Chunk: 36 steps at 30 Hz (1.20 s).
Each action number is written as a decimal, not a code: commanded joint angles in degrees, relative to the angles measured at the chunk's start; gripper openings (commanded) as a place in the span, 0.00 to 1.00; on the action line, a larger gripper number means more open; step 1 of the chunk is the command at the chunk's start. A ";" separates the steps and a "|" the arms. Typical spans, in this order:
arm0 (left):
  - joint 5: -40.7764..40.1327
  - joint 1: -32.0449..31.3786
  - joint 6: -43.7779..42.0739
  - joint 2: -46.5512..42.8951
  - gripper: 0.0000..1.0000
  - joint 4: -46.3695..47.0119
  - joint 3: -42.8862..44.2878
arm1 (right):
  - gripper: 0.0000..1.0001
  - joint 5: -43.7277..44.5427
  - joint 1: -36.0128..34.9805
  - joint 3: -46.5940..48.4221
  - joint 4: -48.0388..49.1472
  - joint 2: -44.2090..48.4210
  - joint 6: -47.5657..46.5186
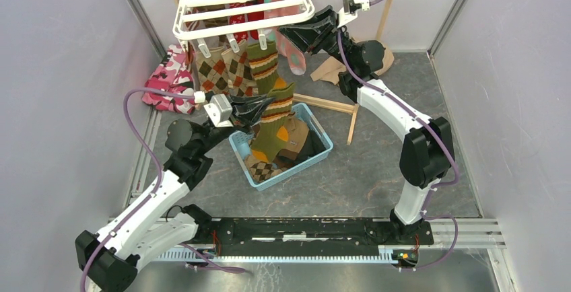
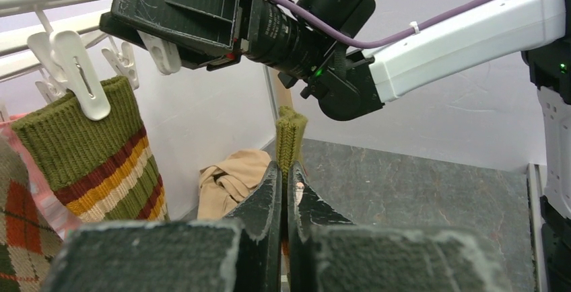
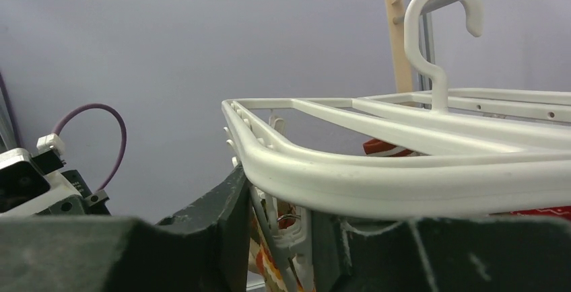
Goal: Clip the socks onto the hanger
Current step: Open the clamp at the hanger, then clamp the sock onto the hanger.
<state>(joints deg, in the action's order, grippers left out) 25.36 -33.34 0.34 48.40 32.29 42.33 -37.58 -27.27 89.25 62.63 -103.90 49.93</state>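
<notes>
Centre frame, the left gripper [image 2: 284, 194] was clamped on an olive sock [image 2: 289, 137], just below the hanger [image 1: 242, 3]. The right gripper [image 3: 281, 228] straddled a clip [image 3: 301, 238] under the hanger's rim; whether it squeezed, I cannot tell. Bare floor [image 1: 363, 164] lay at right.

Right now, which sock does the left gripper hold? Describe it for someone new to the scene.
Below the white hanger sits a blue basket. Standing up out of it, pinched by the left gripper, is the olive sock with orange patches. Unlike its clipped twin, it hangs from no clip.
</notes>
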 commanded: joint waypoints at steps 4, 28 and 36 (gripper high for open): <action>-4.32 0.03 -0.51 2.97 0.02 1.80 4.78 | 0.21 -1.50 -0.18 2.95 1.35 1.00 -0.28; -14.90 0.03 3.63 17.05 0.02 -7.94 20.19 | 0.00 -1.85 -0.24 1.45 4.60 1.64 4.28; -14.84 0.03 3.95 19.18 0.02 -8.53 22.68 | 0.00 -1.98 -0.24 1.34 5.88 1.20 5.35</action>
<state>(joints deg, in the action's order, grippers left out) 11.62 -33.34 2.33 66.81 22.83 61.36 -38.96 -27.27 89.97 64.27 -103.90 53.74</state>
